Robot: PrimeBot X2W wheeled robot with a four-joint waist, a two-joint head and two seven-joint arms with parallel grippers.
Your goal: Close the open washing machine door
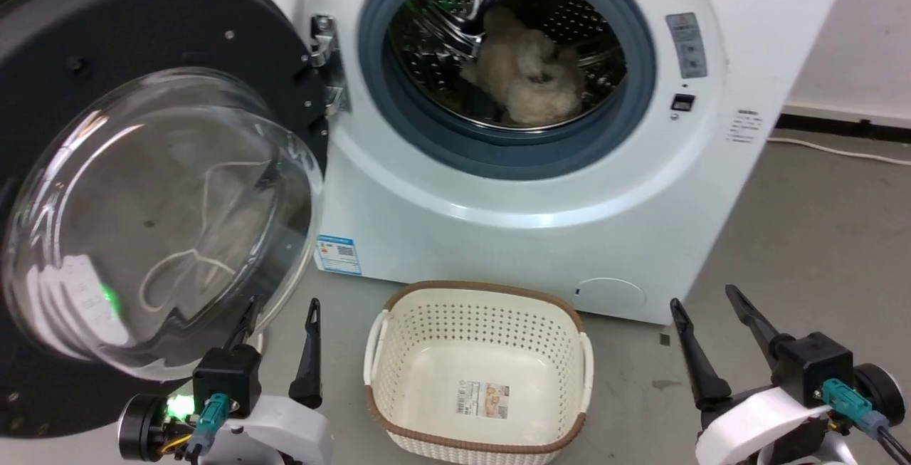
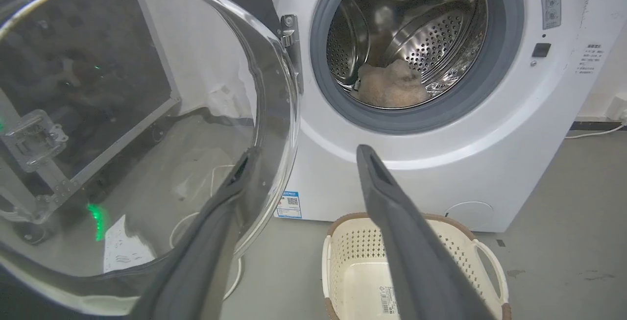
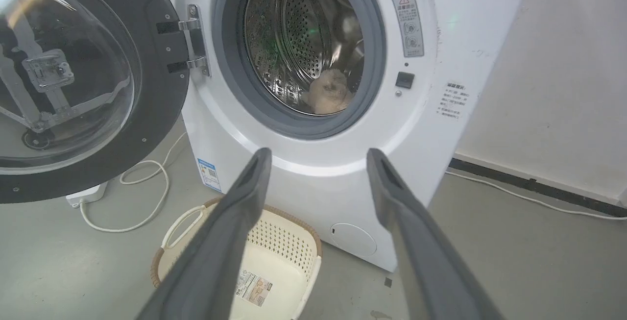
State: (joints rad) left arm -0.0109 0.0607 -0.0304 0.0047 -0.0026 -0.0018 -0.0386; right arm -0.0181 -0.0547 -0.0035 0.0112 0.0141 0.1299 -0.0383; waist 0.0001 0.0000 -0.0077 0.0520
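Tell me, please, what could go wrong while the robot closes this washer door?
The left gripper sits open at the bulging glass of the door; pushing there, a finger may slip off the curve. The basket stands on the floor before the washer, so an arm following the door could knock it.

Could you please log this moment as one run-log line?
washing machine door open | left gripper open, beside door, contact unclear | right gripper open | basket on floor before washer
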